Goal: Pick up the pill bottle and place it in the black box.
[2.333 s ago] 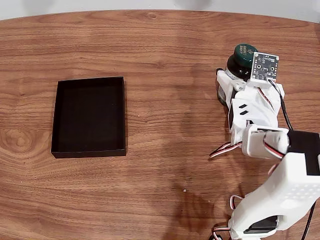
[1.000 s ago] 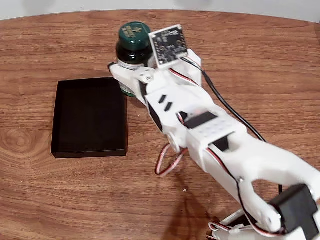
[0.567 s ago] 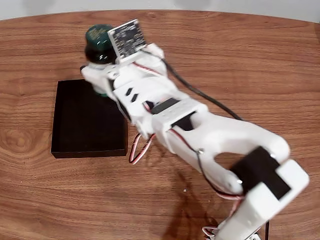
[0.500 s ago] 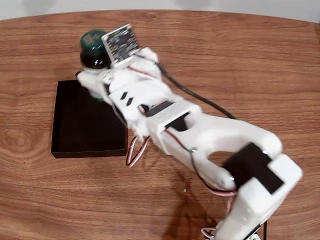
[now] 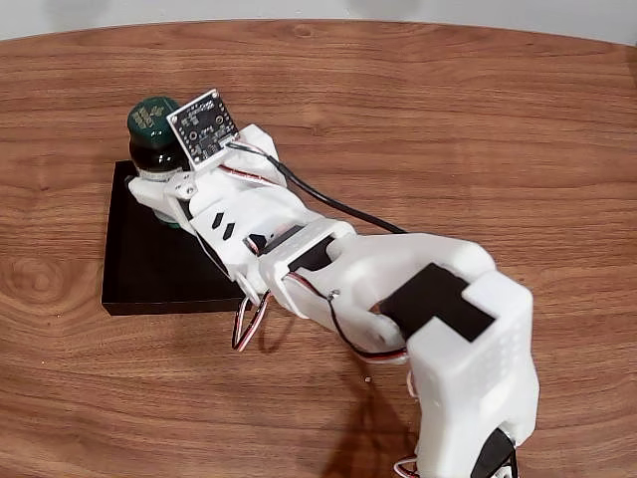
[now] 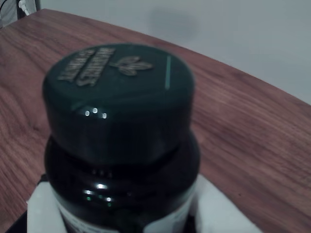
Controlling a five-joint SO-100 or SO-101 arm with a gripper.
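Carried leftward across the desk (image 5: 418, 110) since the earlier frames, the pill bottle (image 5: 154, 134) now sits upright in the claw (image 5: 159, 194), clamped at its body, above the black box's (image 5: 129, 269) far edge. Transport is ending; next comes lowering and release, probably. Wood-grain surface, pale wall beyond.

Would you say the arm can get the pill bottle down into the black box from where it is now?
Probably yes. The gripper is shut on the pill bottle, which hangs over the far end of the black box. The box's floor looks bare there, so nothing blocks lowering it.
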